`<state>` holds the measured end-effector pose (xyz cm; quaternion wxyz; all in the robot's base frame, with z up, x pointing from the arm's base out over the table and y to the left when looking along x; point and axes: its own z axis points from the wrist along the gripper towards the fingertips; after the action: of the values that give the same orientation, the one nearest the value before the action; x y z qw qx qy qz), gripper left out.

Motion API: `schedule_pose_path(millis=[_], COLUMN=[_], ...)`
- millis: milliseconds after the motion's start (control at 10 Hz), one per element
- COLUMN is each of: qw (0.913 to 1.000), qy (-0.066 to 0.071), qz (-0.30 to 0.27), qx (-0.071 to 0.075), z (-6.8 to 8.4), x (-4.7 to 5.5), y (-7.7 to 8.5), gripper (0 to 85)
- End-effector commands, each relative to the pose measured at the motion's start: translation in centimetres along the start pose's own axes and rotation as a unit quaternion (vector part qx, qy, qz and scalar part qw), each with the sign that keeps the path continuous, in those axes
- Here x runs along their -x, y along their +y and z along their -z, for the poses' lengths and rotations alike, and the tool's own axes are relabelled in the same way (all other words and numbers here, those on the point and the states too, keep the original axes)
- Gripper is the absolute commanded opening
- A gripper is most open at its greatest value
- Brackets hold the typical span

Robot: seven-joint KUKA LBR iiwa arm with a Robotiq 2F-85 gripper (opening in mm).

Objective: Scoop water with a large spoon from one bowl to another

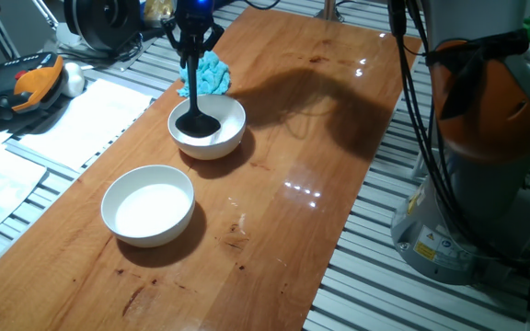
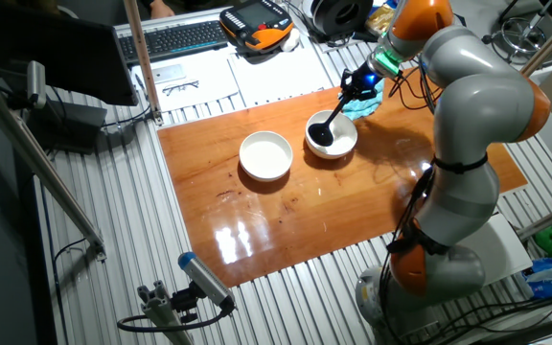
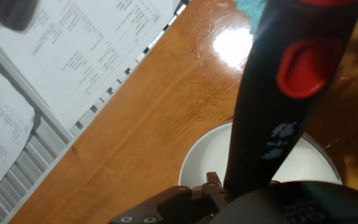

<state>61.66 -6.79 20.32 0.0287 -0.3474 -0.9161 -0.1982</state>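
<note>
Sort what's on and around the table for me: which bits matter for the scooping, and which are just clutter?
In the job:
large spoon, scoop down in the far bowl
near bowl
claw, gripping the spoon handle

Lying about:
blue cloth behind the far bowl
papers
orange-and-black handheld unit
keyboard

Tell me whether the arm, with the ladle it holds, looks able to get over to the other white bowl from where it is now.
Probably yes. The gripper holds the large spoon with its scoop in the far bowl. The near bowl sits close beside it on the table, apart, with nothing standing between them.
</note>
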Motion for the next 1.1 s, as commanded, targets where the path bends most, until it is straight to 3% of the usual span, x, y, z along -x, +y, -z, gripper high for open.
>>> schedule_pose_path(millis=[0, 400, 800, 1000], qw=[1.0000, 0.9998, 0.9995, 0.9993], qy=[0.002, 0.010, 0.017, 0.019], qz=[0.000, 0.002, -0.004, -0.009], qx=[0.004, 0.018, 0.025, 0.032], z=[0.0, -0.2, -0.4, -0.5], x=[0.0, 0.0, 1.2, 1.3], y=[0.0, 0.3, 0.0, 0.0], gripper=[0.0, 0.0, 0.0, 0.0])
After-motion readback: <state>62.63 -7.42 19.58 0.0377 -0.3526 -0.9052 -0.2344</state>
